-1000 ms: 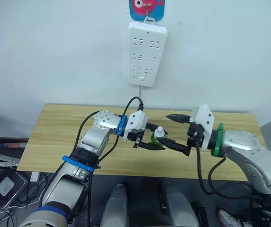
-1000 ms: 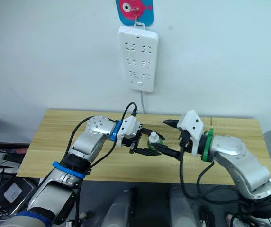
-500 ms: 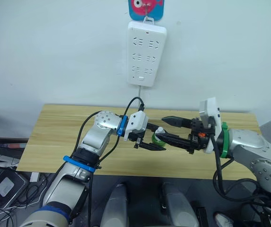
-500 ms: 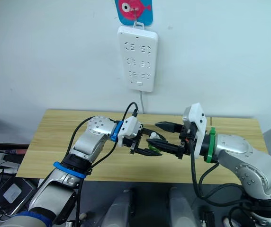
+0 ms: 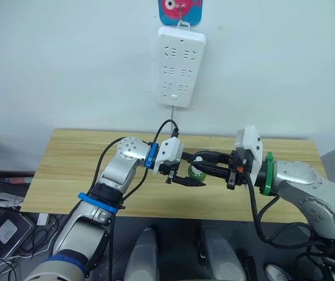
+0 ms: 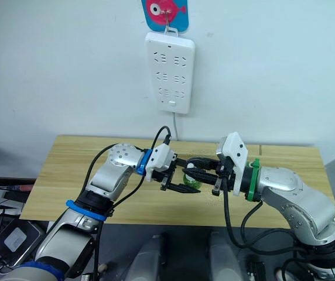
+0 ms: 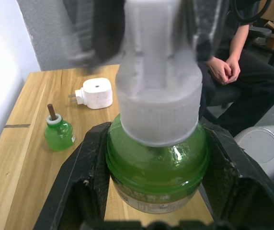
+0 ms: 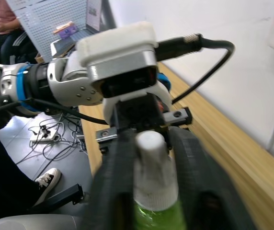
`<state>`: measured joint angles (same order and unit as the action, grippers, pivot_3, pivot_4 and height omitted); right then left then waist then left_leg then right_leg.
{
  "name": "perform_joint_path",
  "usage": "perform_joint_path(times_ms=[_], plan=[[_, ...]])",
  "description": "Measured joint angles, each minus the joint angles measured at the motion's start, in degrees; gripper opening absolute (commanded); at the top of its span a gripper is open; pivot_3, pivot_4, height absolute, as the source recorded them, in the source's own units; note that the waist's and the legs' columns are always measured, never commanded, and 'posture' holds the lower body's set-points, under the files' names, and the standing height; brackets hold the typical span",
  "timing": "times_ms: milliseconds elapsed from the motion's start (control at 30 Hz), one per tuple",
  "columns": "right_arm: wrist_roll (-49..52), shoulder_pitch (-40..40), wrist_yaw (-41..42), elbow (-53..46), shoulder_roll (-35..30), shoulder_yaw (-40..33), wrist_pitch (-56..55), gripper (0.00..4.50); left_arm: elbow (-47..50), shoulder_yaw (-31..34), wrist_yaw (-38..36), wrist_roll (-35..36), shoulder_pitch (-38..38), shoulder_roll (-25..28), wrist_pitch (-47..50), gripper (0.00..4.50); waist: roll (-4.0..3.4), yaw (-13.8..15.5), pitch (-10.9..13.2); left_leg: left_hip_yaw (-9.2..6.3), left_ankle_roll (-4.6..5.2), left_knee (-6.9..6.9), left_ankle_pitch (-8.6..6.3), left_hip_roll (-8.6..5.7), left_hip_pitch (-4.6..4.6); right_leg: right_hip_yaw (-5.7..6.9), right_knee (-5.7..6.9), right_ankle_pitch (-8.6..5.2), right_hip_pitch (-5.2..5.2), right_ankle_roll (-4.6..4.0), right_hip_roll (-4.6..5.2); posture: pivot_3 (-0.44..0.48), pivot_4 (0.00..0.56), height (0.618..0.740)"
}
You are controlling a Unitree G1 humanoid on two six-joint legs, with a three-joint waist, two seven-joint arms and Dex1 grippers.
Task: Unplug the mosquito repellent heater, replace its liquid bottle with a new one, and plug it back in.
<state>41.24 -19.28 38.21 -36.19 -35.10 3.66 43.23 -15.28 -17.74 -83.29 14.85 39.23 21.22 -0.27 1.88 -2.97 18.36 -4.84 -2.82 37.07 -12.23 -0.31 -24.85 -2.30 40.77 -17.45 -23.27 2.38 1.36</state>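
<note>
Green refill bottle (image 7: 157,165) sat pinched in the left gripper (image 5: 186,174); right gripper (image 8: 149,158) squeezed its white cap (image 8: 150,163), partly hiding it from the head views; left wrist view showed the heater (image 7: 95,93) lying on the table (image 7: 27,148).

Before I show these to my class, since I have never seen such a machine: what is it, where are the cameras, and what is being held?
It is a humanoid robot with two arms, each ending in two black fingers. Two pictures come from its head, looking down over a light wooden table; two come from its wrists. The left gripper clamps the body of a round green liquid bottle with a white cap. The right gripper closes around that cap. On the table lie a small white plastic plug-in heater and a second green bottle with a brown wick. A long white power strip hangs on the wall. A seated person is nearby.
</note>
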Motion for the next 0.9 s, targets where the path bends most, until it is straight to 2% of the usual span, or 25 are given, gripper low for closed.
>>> perform_joint_path(times_ms=[167,267,367,567,733,900], plan=[[2.64,-0.23,-1.99,0.29,2.15,-1.67,1.64,0.35,0.27,0.84,1.02,0.57,-0.32,0.0,0.4,2.27,0.0,-0.03,0.0,-0.05,0.0,0.0,0.0,0.02,0.0,0.0,0.01,0.0,0.0,0.0,0.0,-0.002,0.267,0.74],[7.54,-5.39,-6.43,-0.06,4.89,-6.25,2.27,0.35,0.77,1.2,3.05,-0.05,-3.09,0.47,1.07,2.27,-0.01,-0.41,0.0,-0.13,0.0,-0.01,0.0,0.04,0.06,-0.09,0.03,0.0,0.0,0.0,0.01,-0.006,0.277,0.74],[7.45,-7.69,-11.28,0.69,5.2,-10.54,1.69,0.35,0.89,1.26,5.37,-0.82,-6.5,1.14,1.1,2.27,0.0,-0.18,0.0,-0.22,0.0,-0.02,0.0,0.04,0.03,0.03,0.03,0.0,0.0,0.0,0.01,-0.001,0.28,0.74],[-9.94,0.49,-16.2,9.27,5.04,-8.0,-8.48,0.35,1.01,3.52,9.43,-1.49,-7.08,2.44,1.02,2.27,0.0,0.7,0.0,0.06,0.01,-0.03,-0.01,-0.04,0.01,-0.06,-0.01,0.0,-0.01,0.0,0.04,0.017,0.302,0.74],[-22.14,6.46,-18.96,22.11,10.57,-3.89,-20.16,0.35,1.65,3.59,10.86,-1.44,-6.93,2.39,1.46,2.27,0.01,0.56,0.04,0.09,0.02,-0.05,-0.01,0.05,0.04,-0.06,0.05,0.0,-0.03,0.0,-0.03,0.034,0.341,0.74],[-28.14,6.35,-20.15,34.21,15.63,-3.37,-31.81,0.35,1.53,4.81,13.5,-1.44,-5.07,2.38,2.23,2.27,0.0,0.46,0.2,0.09,0.02,-0.04,-0.01,0.08,0.06,-0.07,0.07,-0.01,-0.03,-0.01,-0.08,0.052,0.377,0.74]])
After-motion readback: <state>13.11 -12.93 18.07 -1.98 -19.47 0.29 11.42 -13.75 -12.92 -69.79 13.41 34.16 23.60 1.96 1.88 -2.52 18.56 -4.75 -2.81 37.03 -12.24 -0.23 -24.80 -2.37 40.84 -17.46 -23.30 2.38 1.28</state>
